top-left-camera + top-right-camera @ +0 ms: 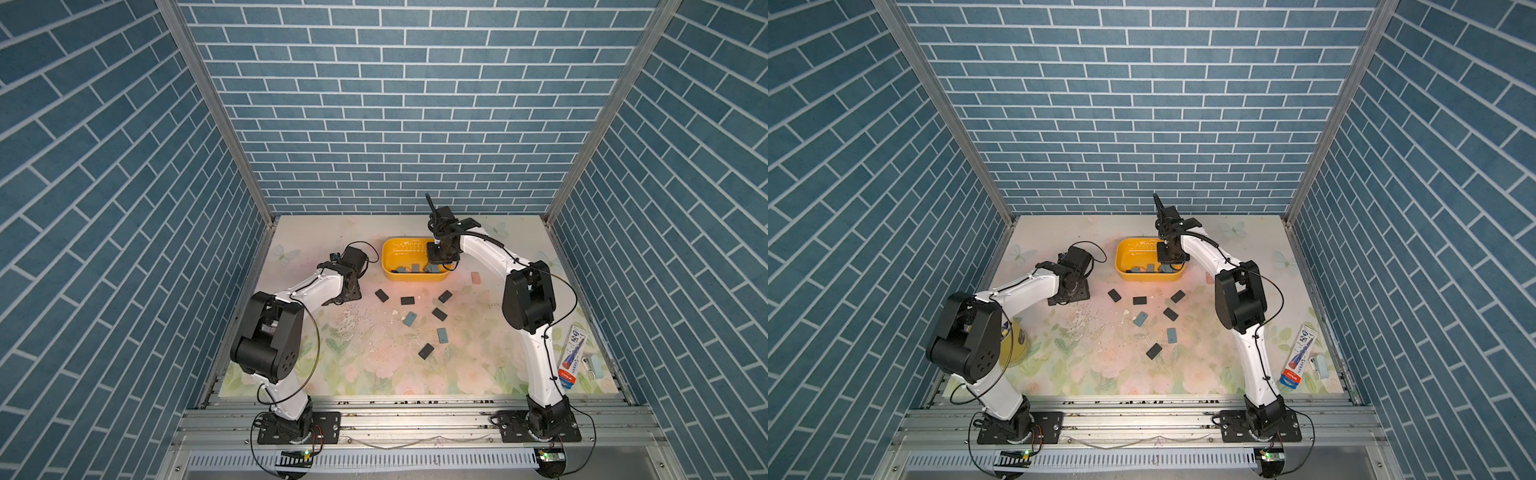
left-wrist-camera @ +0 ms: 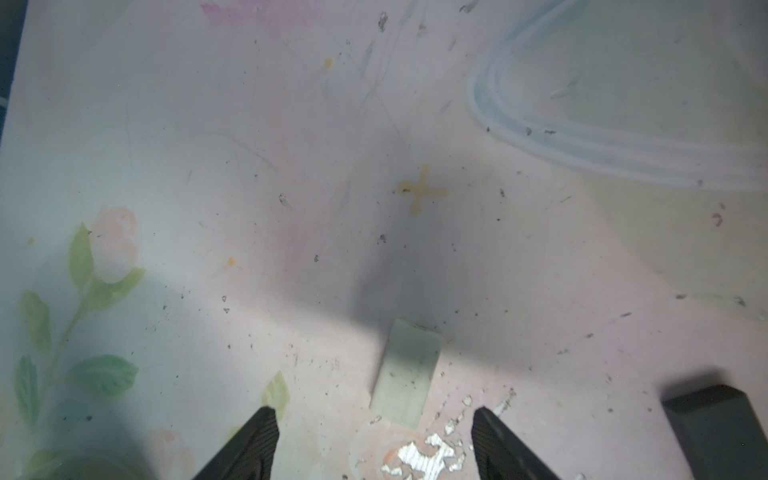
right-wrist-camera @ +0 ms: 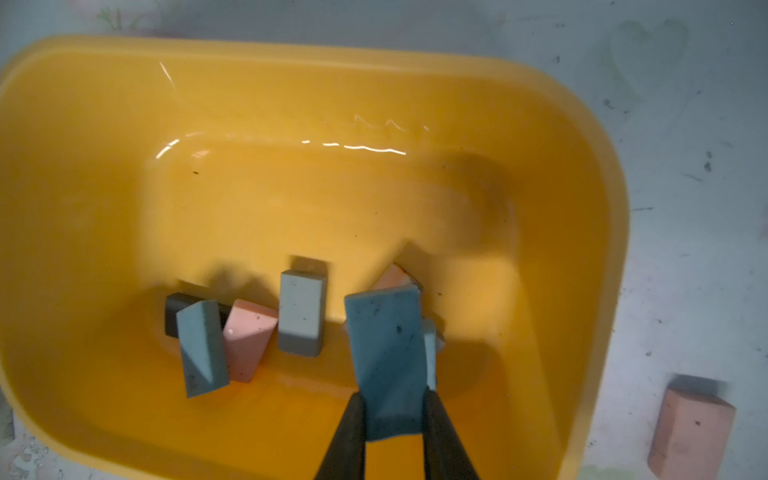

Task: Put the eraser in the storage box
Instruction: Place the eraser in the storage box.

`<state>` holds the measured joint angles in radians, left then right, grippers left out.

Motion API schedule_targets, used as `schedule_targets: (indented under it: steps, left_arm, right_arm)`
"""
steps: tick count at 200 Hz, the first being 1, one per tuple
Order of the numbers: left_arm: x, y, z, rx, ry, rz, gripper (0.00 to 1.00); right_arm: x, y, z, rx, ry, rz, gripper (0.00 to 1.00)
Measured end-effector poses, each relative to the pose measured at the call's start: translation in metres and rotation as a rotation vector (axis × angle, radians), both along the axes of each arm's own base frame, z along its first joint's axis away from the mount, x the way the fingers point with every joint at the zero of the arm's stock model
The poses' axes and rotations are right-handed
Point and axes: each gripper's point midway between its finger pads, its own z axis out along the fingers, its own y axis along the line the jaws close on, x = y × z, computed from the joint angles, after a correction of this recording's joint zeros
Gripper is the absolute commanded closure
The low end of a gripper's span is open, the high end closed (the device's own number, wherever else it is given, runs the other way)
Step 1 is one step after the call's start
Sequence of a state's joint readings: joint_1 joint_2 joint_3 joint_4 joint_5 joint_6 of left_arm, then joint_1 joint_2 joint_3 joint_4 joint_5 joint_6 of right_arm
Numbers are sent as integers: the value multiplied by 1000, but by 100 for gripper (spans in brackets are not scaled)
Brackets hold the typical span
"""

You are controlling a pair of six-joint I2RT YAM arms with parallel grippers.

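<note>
Worktop: floral-printed worktop (image 1: 374,374), scuffed and flecked with crumbs, carrying everything below.
Storage box: shallow yellow plastic storage box (image 1: 411,277) with rounded corners, at the far middle of the worktop. At least five erasers lie at one end, among them a grey-blue block (image 3: 301,316) and a pink wedge (image 3: 249,345).
Right hand: right hand (image 3: 392,399) over the box interior, fingers clamped on the slate-blue rectangular rubber eraser (image 3: 386,340), which hangs above the stowed pieces, not yet released.
Left hand: left hand (image 2: 374,411) spread wide, holding nothing. A pale green rectangular eraser (image 2: 409,370) lies flat on the worktop just ahead of its fingertips, untouched.
Loose erasers: five black slabs (image 1: 381,295), two blue (image 1: 409,318) and one pink (image 1: 475,277) outside the box.
Progress: judged under halfway. One piece is ready to drop and nine remain on the worktop.
</note>
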<state>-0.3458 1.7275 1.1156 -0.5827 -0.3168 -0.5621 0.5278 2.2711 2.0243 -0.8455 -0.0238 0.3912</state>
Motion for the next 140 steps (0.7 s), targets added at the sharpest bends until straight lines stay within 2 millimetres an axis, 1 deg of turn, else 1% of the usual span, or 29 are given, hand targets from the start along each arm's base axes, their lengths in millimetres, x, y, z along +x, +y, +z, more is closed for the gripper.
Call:
schedule_targets:
  steps: [24,51,77,96,140]
  left_arm:
    - [0,-2,-7,-13,21,-15,23]
    - [0,-6,-15,-30,42,-31,24]
    - [-2,-7,-27,-37,77,-40,27]
    - [-3,-7,-34,-49,99,-39,29]
    - [-1,-5,-36,-77,102,-31,35]
  right_arm:
    - [0,0,-8,-11,20,0,95]
    - [4,1,-12,-14,25,-1,94]
    - [4,1,-17,-21,35,-2,93]
    - [6,2,-16,-19,33,-2,91]
    - [5,1,-17,-24,36,1,84]
